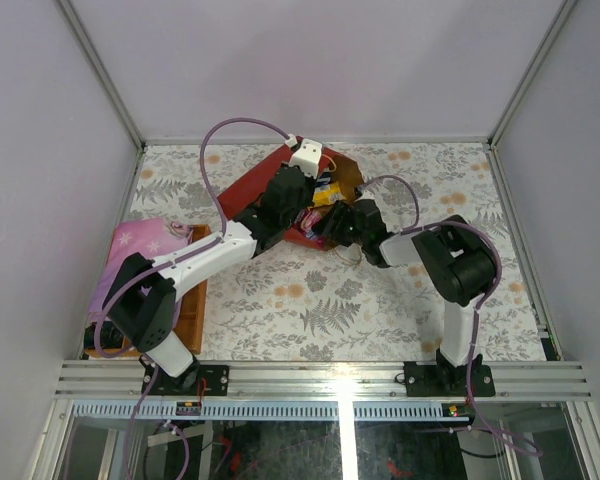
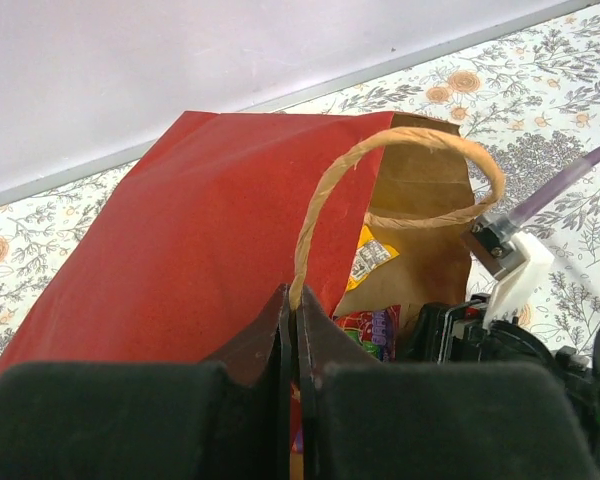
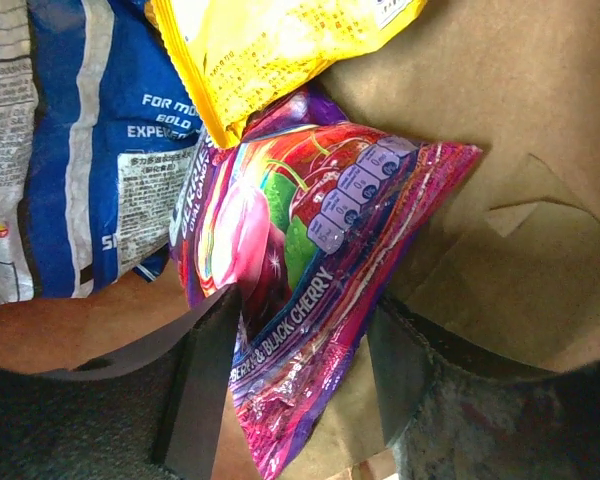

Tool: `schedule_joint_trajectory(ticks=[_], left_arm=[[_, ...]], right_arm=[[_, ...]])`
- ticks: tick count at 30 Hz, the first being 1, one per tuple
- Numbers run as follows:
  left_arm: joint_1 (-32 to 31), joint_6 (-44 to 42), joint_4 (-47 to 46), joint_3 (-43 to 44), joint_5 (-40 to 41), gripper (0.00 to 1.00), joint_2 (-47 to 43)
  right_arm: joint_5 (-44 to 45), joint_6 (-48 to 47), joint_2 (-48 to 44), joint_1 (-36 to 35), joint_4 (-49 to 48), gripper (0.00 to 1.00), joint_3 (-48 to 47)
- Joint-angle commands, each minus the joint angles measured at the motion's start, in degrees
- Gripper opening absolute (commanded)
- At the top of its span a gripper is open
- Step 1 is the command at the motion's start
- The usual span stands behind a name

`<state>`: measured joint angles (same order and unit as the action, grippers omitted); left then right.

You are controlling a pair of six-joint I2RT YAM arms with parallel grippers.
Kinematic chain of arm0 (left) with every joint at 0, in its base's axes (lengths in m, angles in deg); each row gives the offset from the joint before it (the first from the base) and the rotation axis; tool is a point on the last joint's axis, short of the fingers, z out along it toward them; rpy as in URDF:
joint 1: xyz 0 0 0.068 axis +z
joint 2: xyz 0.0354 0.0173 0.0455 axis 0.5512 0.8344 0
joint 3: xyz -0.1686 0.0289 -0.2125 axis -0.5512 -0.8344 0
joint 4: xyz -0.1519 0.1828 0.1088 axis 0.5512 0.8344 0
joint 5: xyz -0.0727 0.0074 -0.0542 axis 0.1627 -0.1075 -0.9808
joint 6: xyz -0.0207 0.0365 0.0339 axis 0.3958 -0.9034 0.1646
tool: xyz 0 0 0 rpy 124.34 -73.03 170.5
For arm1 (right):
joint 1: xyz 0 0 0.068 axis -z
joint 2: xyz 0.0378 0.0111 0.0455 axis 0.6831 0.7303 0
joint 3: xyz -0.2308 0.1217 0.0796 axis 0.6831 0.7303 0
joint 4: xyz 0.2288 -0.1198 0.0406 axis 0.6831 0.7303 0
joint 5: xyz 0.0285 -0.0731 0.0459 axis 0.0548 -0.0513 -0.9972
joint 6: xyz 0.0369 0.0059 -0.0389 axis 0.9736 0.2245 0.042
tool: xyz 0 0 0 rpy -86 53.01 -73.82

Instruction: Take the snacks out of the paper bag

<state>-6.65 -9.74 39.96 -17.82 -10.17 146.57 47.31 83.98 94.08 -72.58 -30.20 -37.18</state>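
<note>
floral surface, snacks still in the paper bag
we see none out: left end effector clenched on its handle, right end effector released astride the purple packet.

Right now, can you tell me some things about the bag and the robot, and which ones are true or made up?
1. The paper bag is red outside. True.
2. The bag is empty. False: a purple cherry packet, a blue packet and a yellow packet lie inside.
3. The left jaws are shut on the bag's cord handle. True.
4. The right jaws grip the yellow packet. False: they stand open, either side of the purple cherry packet.
</note>
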Motion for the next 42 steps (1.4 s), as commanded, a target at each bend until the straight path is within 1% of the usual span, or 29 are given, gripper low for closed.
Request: schedule_joint_trajectory(ticks=[1, 3, 4, 5, 6, 7, 8, 14, 18, 20, 21, 23, 26, 30, 33, 37, 38, 39, 42], left_arm=[[0.3, -1.2, -1.2, 0.2, 1.7, 0.00, -0.3], [0.3, -2.4, -0.5, 0.4, 3.0, 0.00, -0.2], [0.3, -3.1, -0.3, 0.4, 3.8, 0.00, -0.2], [0.2, -3.9, -0.3, 0.3, 4.2, 0.00, -0.2], [0.3, -4.4, -0.2, 0.2, 4.6, 0.00, -0.3], [0.3, -5.0, -0.2, 0.1, 4.9, 0.00, -0.5], [0.3, -5.8, -0.2, -0.1, 5.1, 0.00, -0.6], [0.5, -10.4, 0.1, -1.9, 7.1, 0.00, -1.8], [2.2, -9.8, -0.3, -4.7, 5.2, 0.00, -4.5], [3.4, -8.4, 0.0, -5.9, 1.9, 0.00, -6.0], [4.1, -7.6, 0.2, -6.6, 1.0, 0.00, -6.8], [5.6, -5.4, 0.7, -7.6, -3.4, 0.00, -7.8], [7.7, -2.7, 1.1, -8.8, -7.5, 0.00, -8.4], [7.9, -0.9, 0.8, -9.3, -8.2, 0.00, -8.2], [7.9, -0.2, 0.8, -9.2, -9.3, 0.00, -7.9], [7.9, -0.2, 1.5, -8.9, -8.9, 0.01, -7.7], [8.0, 0.0, 1.6, -9.0, -8.4, 0.05, -7.5], [8.0, 0.0, 1.7, -9.0, -8.2, 0.08, -7.5], [8.2, 0.6, 1.6, -9.2, -8.9, 0.09, -7.5]], right_arm=[[2.2, -0.9, 0.6, -2.7, -1.1, 0.56, -4.0], [3.9, -2.1, 0.9, -4.1, 0.0, 0.45, -5.1], [4.1, -2.0, 1.3, -4.7, 0.0, 0.37, -5.6], [4.1, -1.6, 2.2, -5.0, -0.3, 0.25, -6.2], [3.7, -0.7, 3.3, -5.1, -0.5, 0.11, -7.0], [3.3, 0.2, 4.4, -5.3, -0.9, 0.02, -7.8], [3.4, 1.1, 5.7, -5.6, -1.2, 0.00, -8.7], [7.0, 1.3, 10.7, -9.8, 0.3, 0.00, -17.0], [8.5, 0.7, 12.2, -12.9, 2.3, 0.00, -21.7], [8.4, 0.8, 11.8, -13.5, 2.3, 0.00, -21.1], [8.3, 0.8, 10.9, -13.5, 2.1, 0.00, -20.0], [8.9, 0.0, 8.1, -13.5, 2.5, 0.00, -16.8], [9.3, -2.4, 1.8, -13.5, 4.0, 0.00, -11.4], [10.0, -4.8, -8.3, -13.4, 5.7, 0.00, -3.3], [11.7, -8.0, -18.0, -13.4, 8.8, 0.00, 2.8], [15.4, -12.4, -32.6, -12.4, 15.6, 0.00, 9.9], [15.7, -13.2, -36.2, -11.6, 18.5, 0.00, 11.1], [15.5, -14.0, -39.9, -10.3, 21.5, 0.00, 12.5], [13.6, -15.8, -50.7, -4.6, 29.8, 0.00, 14.6]])
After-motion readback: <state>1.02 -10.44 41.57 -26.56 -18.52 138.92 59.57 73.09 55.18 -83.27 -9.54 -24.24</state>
